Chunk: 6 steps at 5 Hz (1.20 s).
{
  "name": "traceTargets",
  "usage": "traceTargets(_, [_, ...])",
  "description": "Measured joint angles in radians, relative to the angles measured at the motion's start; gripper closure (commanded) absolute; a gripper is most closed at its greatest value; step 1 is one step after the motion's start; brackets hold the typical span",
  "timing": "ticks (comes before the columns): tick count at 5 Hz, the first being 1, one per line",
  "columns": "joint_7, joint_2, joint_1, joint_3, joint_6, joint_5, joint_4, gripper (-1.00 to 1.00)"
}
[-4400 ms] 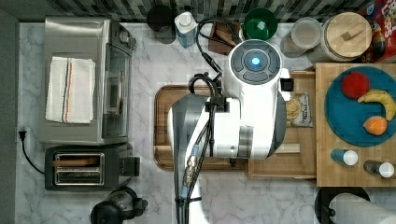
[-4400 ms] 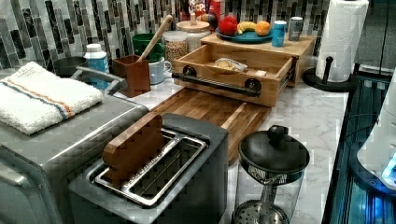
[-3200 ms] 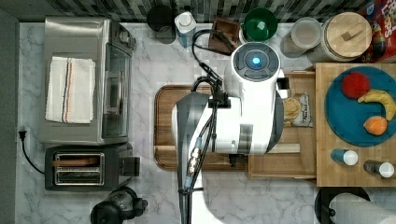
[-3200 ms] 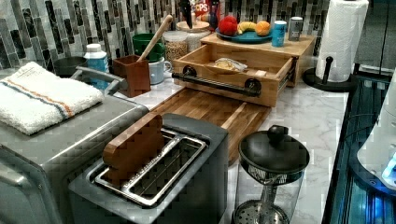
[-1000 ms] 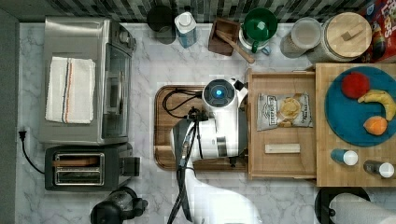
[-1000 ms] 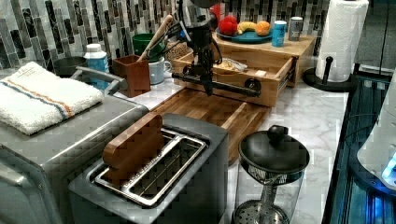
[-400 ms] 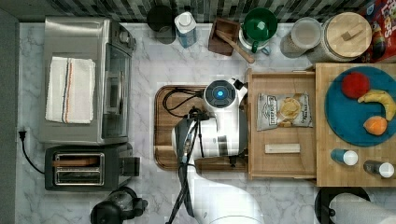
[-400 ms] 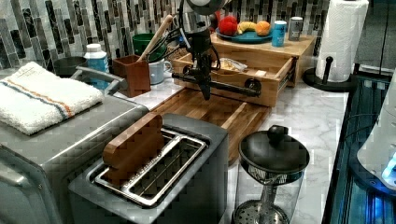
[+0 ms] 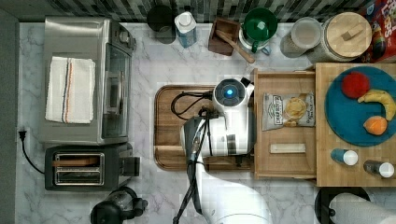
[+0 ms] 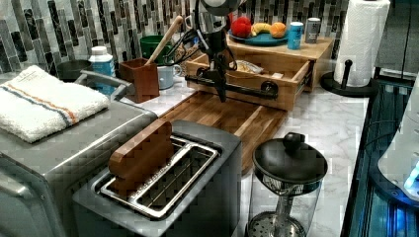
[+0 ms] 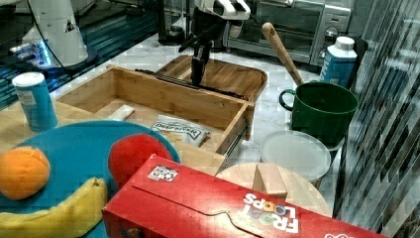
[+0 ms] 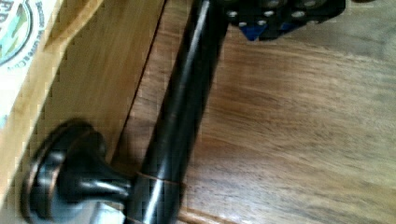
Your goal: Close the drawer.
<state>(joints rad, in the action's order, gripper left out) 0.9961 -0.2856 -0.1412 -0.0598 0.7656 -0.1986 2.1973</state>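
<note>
The gripper [image 10: 220, 94] hangs point-down at the dark handle bar [image 10: 232, 87] on the drawer [image 9: 285, 130] front, its tip over the dark cutting board [image 10: 232, 116]; whether its fingers are parted or closed on the bar I cannot tell. In the wrist view the bar [image 12: 180, 116] runs up the frame with one round mount [image 12: 60, 163] fixed to the light wood front, and the dark board's grain lies beyond it. The drawer stands pulled out from under the light wood slab [image 9: 327, 175], toward the middle of the countertop [image 9: 154, 70], its front edge over the cutting board's near end. The top view looks into the drawer, where the arm [image 9: 229, 135] covers the handle: one chip bag [image 9: 288, 111] and one pale stick [image 9: 287, 148] lie on its floor. The left view shows the handle's two round mounts, which the top view hides. On the slab sits one blue plate [image 9: 348, 126] with three fruits: one red [image 9: 356, 84], one banana [image 9: 379, 100], one orange [image 9: 376, 125]. The right view best shows the red cereal box's [image 11: 208, 203] face. At the countertop's back edge stand one green mug [image 9: 259, 24] and one wooden utensil block [image 9: 224, 29]; along the top view's left edge stand one toaster oven [image 9: 84, 79] bearing one folded towel [image 9: 70, 89], and one toaster [image 9: 86, 167].
</note>
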Motion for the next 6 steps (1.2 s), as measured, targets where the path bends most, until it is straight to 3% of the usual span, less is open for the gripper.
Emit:
traceTargets(2, [0.132, -0.004, -0.072, 0.011, 0.001, 0.082, -0.012, 1.00])
traceTargets(4, [0.202, -0.019, -0.111, 0.095, 0.035, 0.097, -0.037, 1.00])
traceTargets(6, [0.329, -0.078, -0.236, 0.111, 0.038, 0.117, -0.127, 1.00])
